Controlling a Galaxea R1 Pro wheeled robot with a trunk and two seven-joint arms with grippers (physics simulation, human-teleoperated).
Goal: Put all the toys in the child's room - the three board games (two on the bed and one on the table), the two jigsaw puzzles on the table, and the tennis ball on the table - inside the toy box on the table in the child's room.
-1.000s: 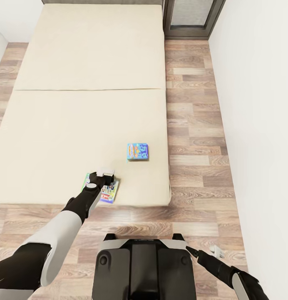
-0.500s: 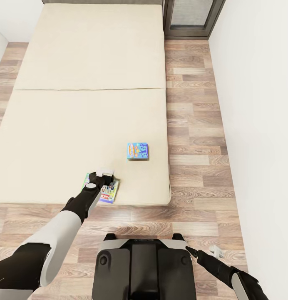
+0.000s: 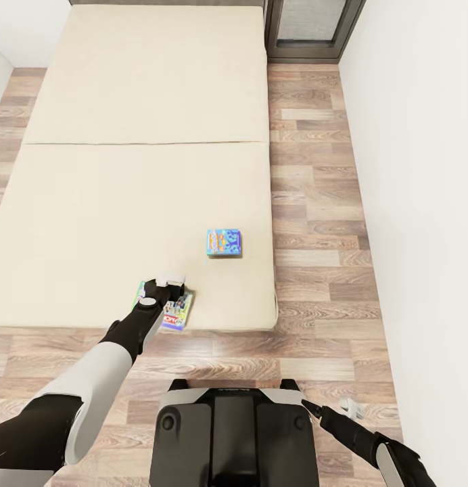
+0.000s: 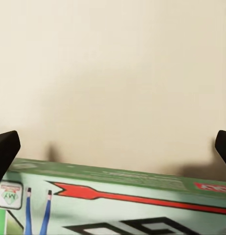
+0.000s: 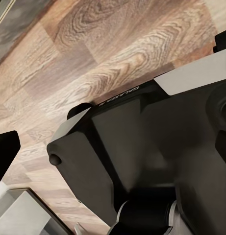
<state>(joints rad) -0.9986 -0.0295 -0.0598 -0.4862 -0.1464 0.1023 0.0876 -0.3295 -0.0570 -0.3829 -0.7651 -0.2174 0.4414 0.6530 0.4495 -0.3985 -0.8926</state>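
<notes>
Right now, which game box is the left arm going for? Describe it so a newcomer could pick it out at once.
Start at the beige bed and follow its near edge. There, under the left gripper, lies the green board game, partly hidden by the wrist. Unlike the blue-and-orange board game, which lies uncovered farther in towards the bed's right side, its lid is pale green with a red arrow.

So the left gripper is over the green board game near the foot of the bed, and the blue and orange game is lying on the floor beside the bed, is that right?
Not quite. The blue and orange game lies on the bed, near its right edge, not on the floor; the head view shows it. The rest holds: the left gripper is over the green board game near the bed's foot.
</notes>
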